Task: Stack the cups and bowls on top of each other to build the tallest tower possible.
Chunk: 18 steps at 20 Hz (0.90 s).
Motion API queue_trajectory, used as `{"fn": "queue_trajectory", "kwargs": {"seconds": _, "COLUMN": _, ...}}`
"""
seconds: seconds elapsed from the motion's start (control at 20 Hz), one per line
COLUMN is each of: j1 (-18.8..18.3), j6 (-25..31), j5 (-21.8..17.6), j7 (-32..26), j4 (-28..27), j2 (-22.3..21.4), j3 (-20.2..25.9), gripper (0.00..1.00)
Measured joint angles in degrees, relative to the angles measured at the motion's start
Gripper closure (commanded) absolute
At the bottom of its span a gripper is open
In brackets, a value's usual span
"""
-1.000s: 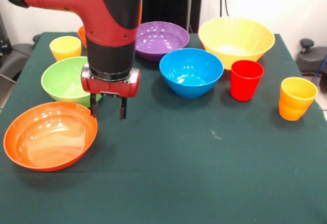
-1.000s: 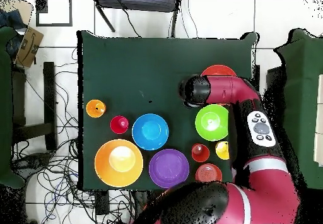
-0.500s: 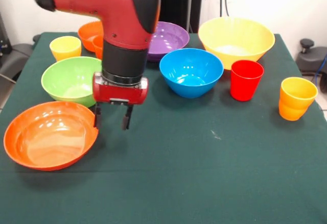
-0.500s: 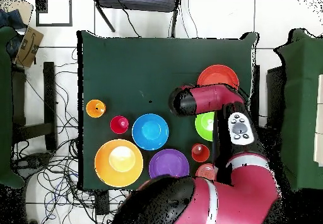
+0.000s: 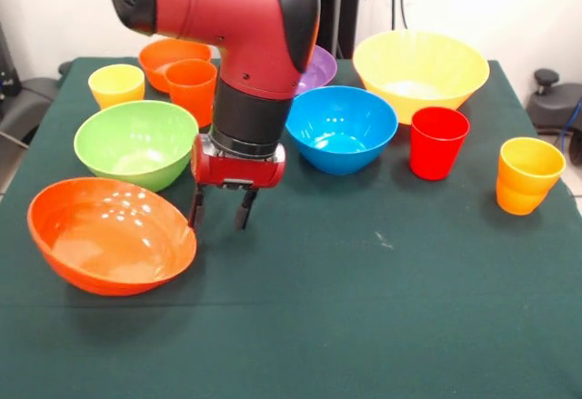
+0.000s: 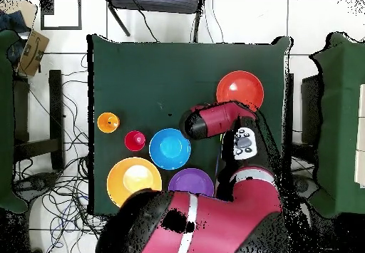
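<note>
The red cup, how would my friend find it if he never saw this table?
Start at the big yellow bowl, the largest thing on the table. The red cup stands upright just in front of it, beside the blue bowl. It is the only red cup; the others are yellow or orange.

1. The gripper point(image 5: 219, 210) hangs just over the green table point(image 5: 364, 308), and there is a gap between its two black fingers point(image 5: 243, 210).
2. The wide orange bowl point(image 5: 111, 234) sits tipped just beside the gripper, and its rim is close to one finger.
3. The green bowl point(image 5: 135, 143) is behind the wide orange bowl.
4. The blue bowl point(image 5: 341, 128) is on the other side of the gripper, with the red cup point(image 5: 438, 142) beside it.
</note>
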Motion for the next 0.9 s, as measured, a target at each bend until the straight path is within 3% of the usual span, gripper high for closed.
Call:
{"fn": "queue_trajectory", "kwargs": {"seconds": 0.35, "j1": 1.54, "j6": -0.27, "j5": 0.04, "j7": 0.01, "j4": -0.01, "j2": 1.29, "j3": -3.39, "gripper": 0.00}}
{"fn": "queue_trajectory", "kwargs": {"seconds": 0.9, "j1": -0.96, "j6": -0.27, "j5": 0.29, "j7": 0.00, "j4": 1.16, "j2": -0.54, "j3": -3.37, "gripper": 0.00}}
